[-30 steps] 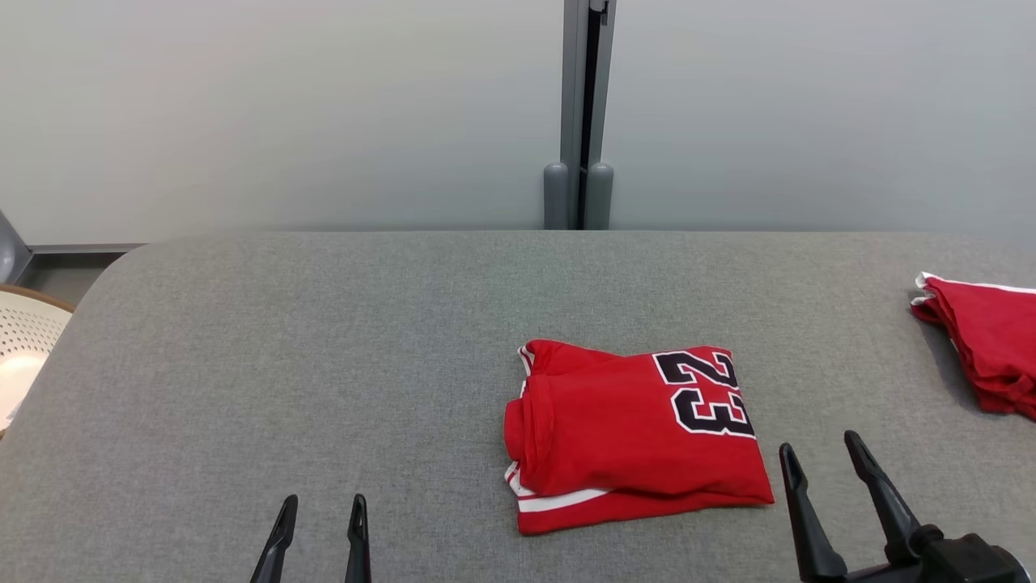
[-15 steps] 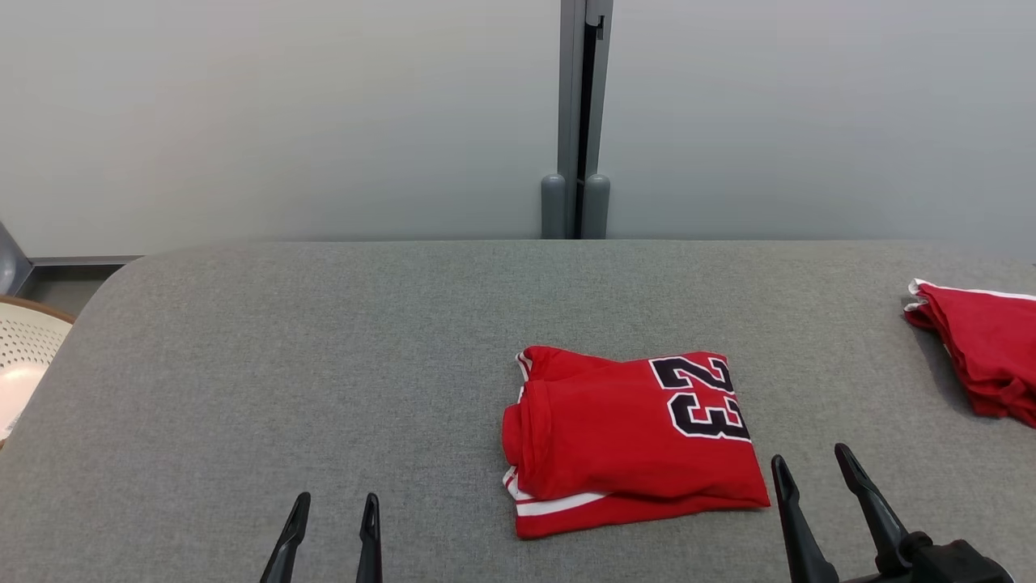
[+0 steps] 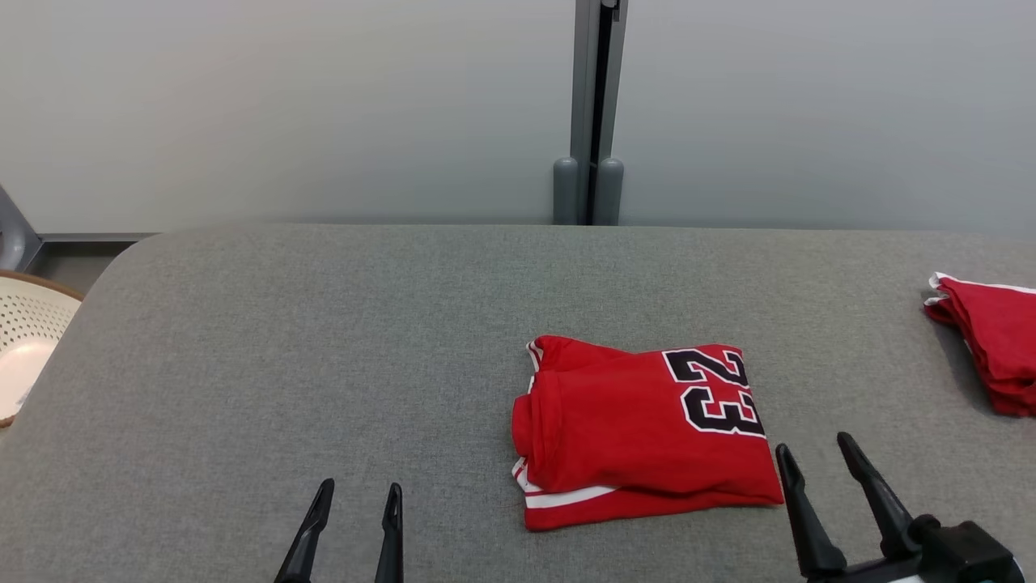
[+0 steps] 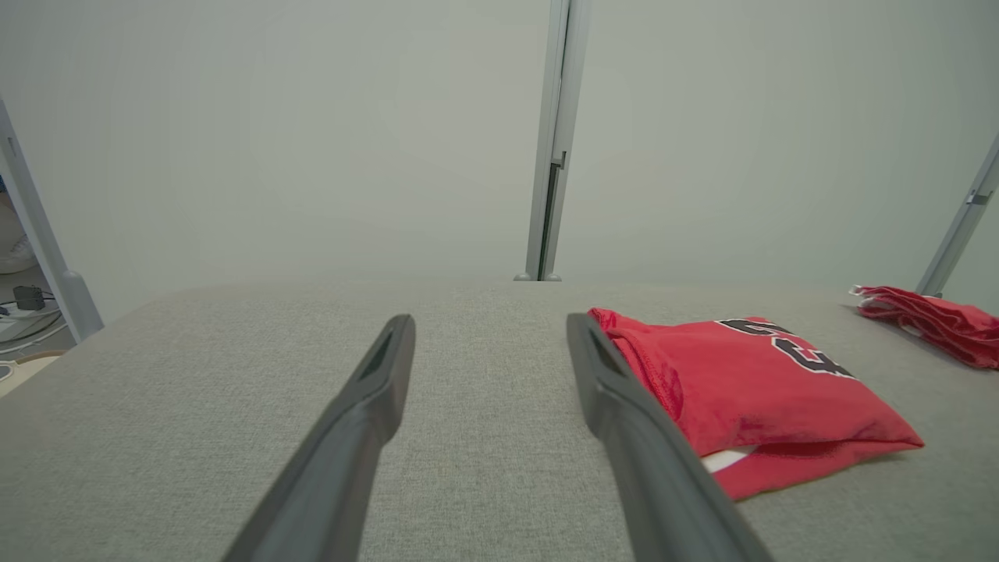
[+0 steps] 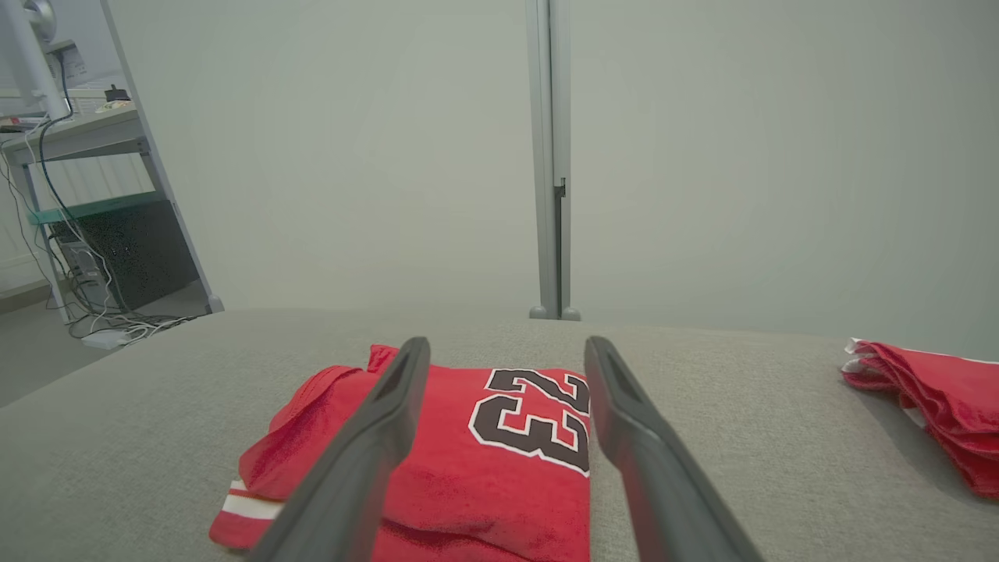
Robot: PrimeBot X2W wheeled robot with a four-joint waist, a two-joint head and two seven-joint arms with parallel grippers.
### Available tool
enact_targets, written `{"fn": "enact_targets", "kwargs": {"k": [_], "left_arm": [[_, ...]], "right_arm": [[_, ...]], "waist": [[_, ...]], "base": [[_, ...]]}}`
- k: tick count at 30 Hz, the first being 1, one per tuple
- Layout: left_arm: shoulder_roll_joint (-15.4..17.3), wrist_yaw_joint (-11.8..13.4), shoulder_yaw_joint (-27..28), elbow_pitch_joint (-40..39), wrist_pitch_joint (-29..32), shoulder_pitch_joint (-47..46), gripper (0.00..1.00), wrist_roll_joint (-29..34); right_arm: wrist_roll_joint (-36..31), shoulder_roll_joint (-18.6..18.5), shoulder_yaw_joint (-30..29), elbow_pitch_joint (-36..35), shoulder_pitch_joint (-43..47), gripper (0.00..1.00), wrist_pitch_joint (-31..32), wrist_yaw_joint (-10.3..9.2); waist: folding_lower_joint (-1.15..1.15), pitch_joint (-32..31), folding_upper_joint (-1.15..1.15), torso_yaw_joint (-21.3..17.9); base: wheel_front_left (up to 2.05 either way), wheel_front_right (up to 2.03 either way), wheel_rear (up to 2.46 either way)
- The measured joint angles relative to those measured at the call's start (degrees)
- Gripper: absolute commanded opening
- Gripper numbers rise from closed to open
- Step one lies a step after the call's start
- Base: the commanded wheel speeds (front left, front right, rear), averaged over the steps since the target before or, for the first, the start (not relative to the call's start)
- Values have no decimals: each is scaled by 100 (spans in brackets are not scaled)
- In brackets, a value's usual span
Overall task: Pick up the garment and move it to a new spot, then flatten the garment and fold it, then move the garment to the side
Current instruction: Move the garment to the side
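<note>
The head view looks down from above onto the grey tabletop (image 3: 324,324), facing the wall post (image 3: 597,113) at the frame's upper centre. The left wrist view sits low and close over the surface, looking along the left claw (image 4: 492,324) toward that post, and the right wrist view does likewise along the right claw (image 5: 507,343). All three share the folded red jersey (image 3: 639,429), the post and the red pile (image 3: 991,340) at the right edge.

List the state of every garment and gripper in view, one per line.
Jersey: folded, lying on the grey table, number 23 facing up.
Second red garment: lying at the table's right edge, untouched.
Left gripper: open, empty.
Right gripper: open, empty.
</note>
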Motion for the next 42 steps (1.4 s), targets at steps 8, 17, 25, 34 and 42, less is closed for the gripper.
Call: {"fn": "enact_targets", "kwargs": {"k": [8,17,25,34,42], "left_arm": [[-2,-94,-240,53,0,-225,100,34],[-1,-136,-534,129,0,-714,100,104],[-1,-134,-711,169,0,-997,100,85],[-1,-91,-805,176,0,-1113,100,85],[-2,-86,-912,179,0,-1216,100,90]], "right_arm": [[1445,-728,393,856,-794,100,-1,-1],[4996,-1897,1584,1381,-1902,100,1187,-2],[6843,-2468,1738,1510,-2266,100,2442,-2],[7507,-2565,1792,1613,-2407,100,3129,-2],[7625,-2626,1804,1469,-2409,0,3248,-2]], "waist": [[0,358,0,144],[0,967,0,357],[0,1318,0,541],[0,1466,0,653],[0,1557,0,746]], "base": [[0,0,0],[0,0,0],[0,0,0],[0,0,0],[0,0,0]]}}
